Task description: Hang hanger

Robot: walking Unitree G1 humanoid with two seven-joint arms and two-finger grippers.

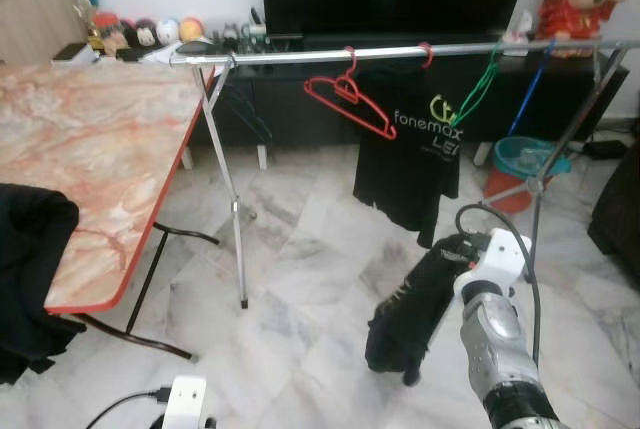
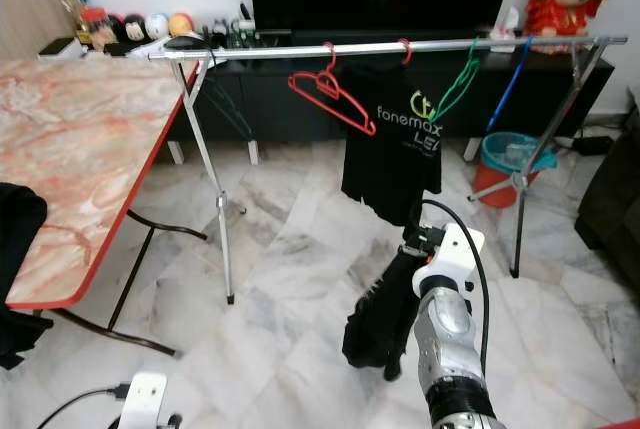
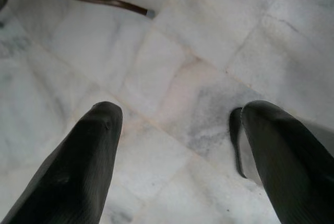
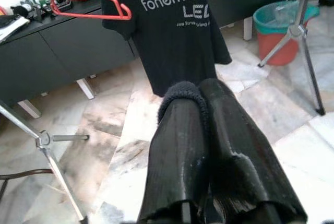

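Right gripper (image 4: 201, 96), jaws clamped on a limp black garment (image 1: 405, 314), low before the metal rail (image 1: 300, 53); a red hanger (image 1: 348, 99) and black T-shirt (image 1: 410, 164) hang there; left gripper (image 3: 177, 145), jaws wide, over marble floor (image 1: 300, 279); marbled surface (image 1: 80, 149) left.

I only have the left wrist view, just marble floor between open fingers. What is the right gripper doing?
Observer: The right gripper is shut on a black garment that hangs down toward the floor.
Operator: Where is the rail?
Observer: The clothes rail stands ahead of the robot, higher than that gripper, in front of a dark TV cabinet.
Operator: Any free hanger on it?
Observer: Yes, an empty red hanger hangs to the left of a black T-shirt.
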